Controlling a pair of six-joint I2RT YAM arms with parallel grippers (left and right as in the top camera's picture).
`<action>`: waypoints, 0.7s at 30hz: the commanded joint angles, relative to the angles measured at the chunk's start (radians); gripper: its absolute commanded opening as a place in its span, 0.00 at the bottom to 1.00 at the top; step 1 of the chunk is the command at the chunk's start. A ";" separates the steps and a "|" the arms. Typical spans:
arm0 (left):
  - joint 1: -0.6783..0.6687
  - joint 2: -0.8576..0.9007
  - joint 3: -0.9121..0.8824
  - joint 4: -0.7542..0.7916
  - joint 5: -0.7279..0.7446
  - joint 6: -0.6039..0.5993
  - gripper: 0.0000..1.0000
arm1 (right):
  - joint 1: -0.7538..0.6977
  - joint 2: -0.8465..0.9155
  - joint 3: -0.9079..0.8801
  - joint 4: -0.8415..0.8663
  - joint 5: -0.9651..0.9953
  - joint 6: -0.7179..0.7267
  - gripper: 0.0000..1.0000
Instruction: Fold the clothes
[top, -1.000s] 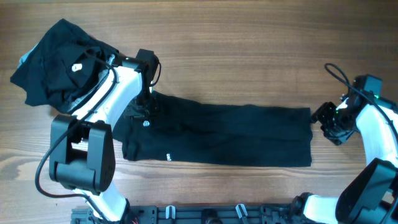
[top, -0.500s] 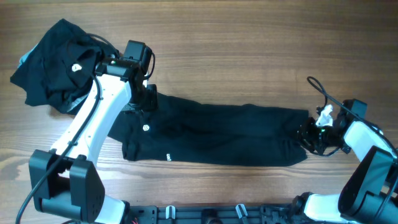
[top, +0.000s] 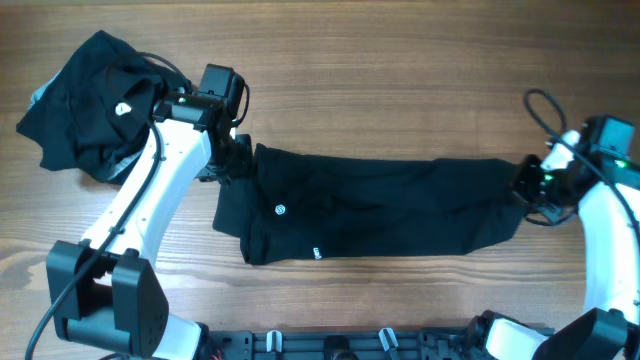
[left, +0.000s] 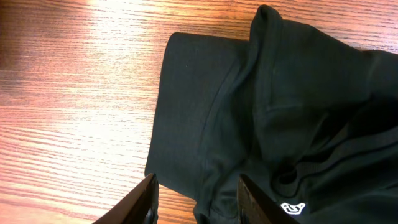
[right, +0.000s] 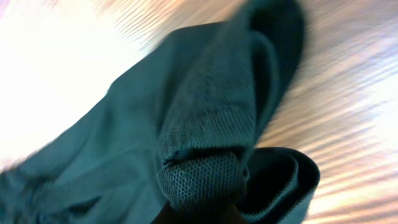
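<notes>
Shirt (top: 380, 205) towed toward the desk's (top: 400, 60) right edge
Overhead: it has slid right in 0.5 s, drawn flatter by the right gripper (top: 528, 188) past the left gripper (top: 232, 160); spare garments (top: 90, 100) heap at the far-left corner. Left wrist: jaws part open, straddling the hem. Right wrist: bunched fabric clamped, probably ready for folding.

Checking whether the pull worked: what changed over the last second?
The right tool moved in, took hold of the right end of the shirt and dragged the whole shirt toward the robot's right. The left tool kept to the shirt's left end, and the dark pile beyond it stayed put.
</notes>
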 joint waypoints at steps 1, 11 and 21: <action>0.005 -0.006 0.011 0.002 -0.016 -0.002 0.41 | 0.202 -0.007 0.015 -0.001 -0.113 0.015 0.04; 0.005 -0.006 0.011 0.003 -0.016 -0.002 0.41 | 0.837 0.222 0.015 0.269 -0.090 0.474 0.09; 0.005 -0.006 0.011 0.006 -0.016 -0.002 0.42 | 0.763 0.090 0.017 0.259 -0.051 0.394 0.29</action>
